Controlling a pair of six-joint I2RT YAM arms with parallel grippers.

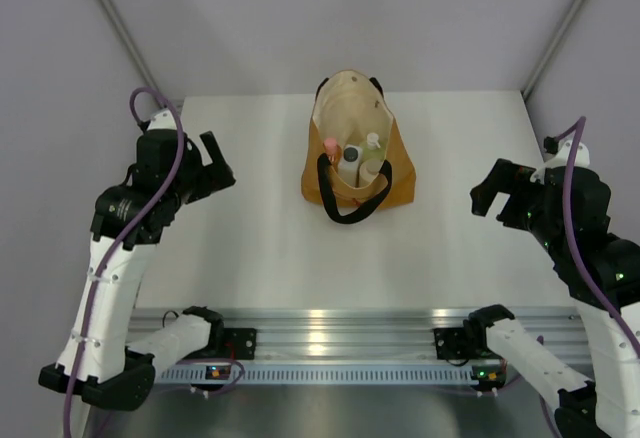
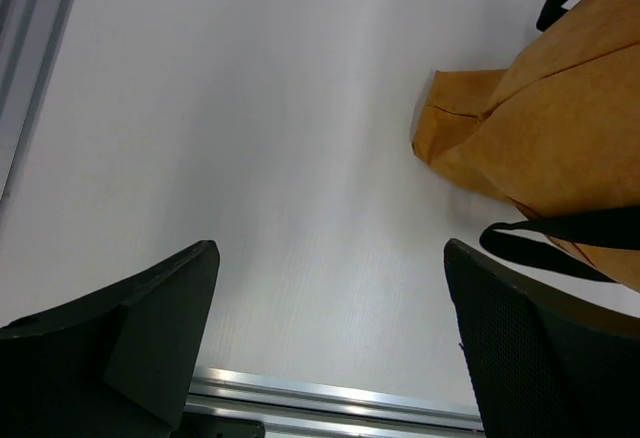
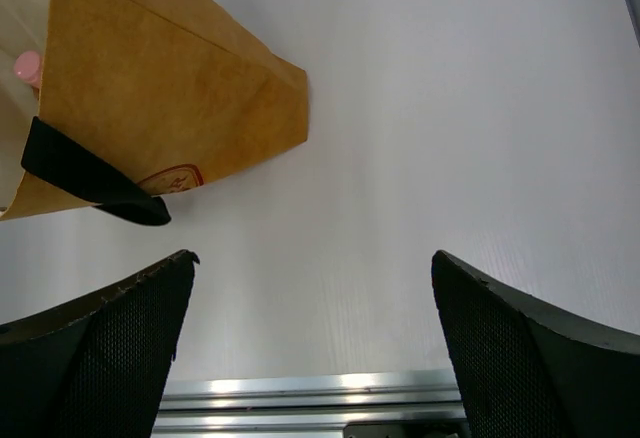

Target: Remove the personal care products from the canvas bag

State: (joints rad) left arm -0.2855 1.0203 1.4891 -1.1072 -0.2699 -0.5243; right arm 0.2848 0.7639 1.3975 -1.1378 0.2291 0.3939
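- The left hand (image 1: pixel 214 162) hangs above the left part of the table (image 1: pixel 250 243), well apart from the bag. It is released, its fingers spread and grasping nothing. In its wrist view the left hand (image 2: pixel 330 333) shows only two dark fingers (image 2: pixel 150 338), both cut off by the bottom edge.
- The canvas bag (image 1: pixel 397 173) stands at the middle of the table towards the far side, mouth open upward. The left wrist view cuts the canvas bag (image 2: pixel 560 128) off at the right.
- All the personal care products sit inside it, only their tops visible: the orange bottle (image 1: pixel 330 146) with a pink cap, the whitish bottle (image 1: pixel 348 170), the cream jar (image 1: pixel 367 170), which is hard to separate from the lining, and the pump bottle (image 1: pixel 373 142).
- One black handle (image 1: pixel 350 210) droops over the near side.
- In the right wrist view the canvas bag (image 3: pixel 160 88) hides everything but the pink cap (image 3: pixel 27 63).
- The right hand (image 1: pixel 488 195) hangs to the right, well apart from the bag, released and grasping nothing; the right hand (image 3: pixel 310 338) is also cropped below.
- The table is plain white, with a metal rail (image 1: pixel 320 333) along its near edge.
- Pale grey walls (image 1: pixel 300 18) close in the back and sides.
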